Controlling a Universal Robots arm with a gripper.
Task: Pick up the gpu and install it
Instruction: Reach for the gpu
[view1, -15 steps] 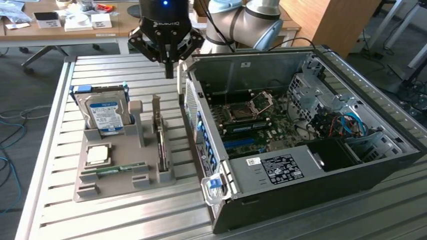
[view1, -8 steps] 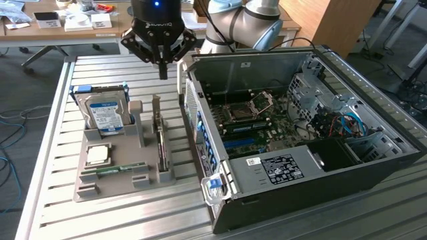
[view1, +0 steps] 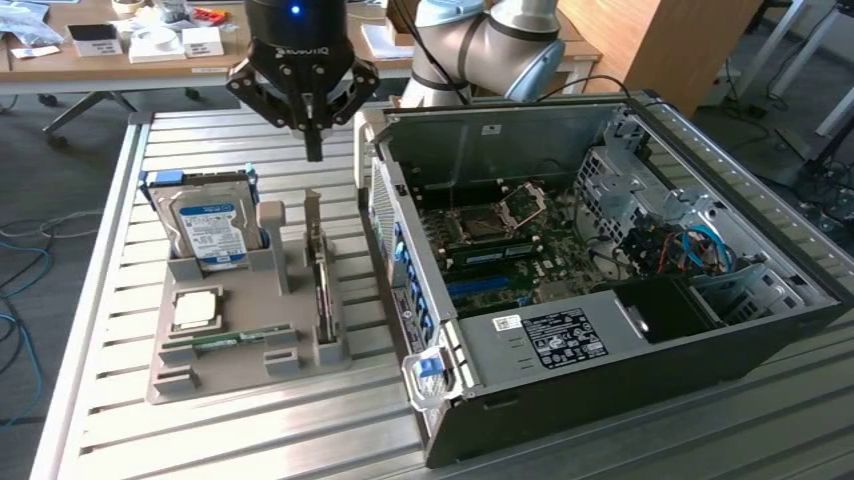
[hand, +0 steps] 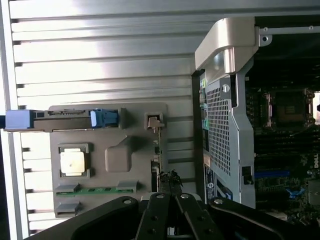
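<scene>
The gpu (view1: 320, 285) is a thin dark card standing on edge in a slot of the grey holder tray (view1: 240, 375), on the side nearest the computer case. In the wrist view the gpu (hand: 155, 155) shows edge-on, with its pale bracket end toward the hard drive. My gripper (view1: 315, 150) hangs above the tray's far end, over the line of the card and well clear of it. Its fingers are shut together with nothing between them. In the wrist view the gripper (hand: 171, 189) points down at the card's edge.
The tray also holds an upright hard drive (view1: 207, 228) with a blue-white label, a square processor (view1: 198, 308) and a green memory stick (view1: 235, 338). The open computer case (view1: 601, 250) lies close on the exterior view's right, motherboard (view1: 514, 245) exposed. All rest on a slatted metal table (view1: 120, 420).
</scene>
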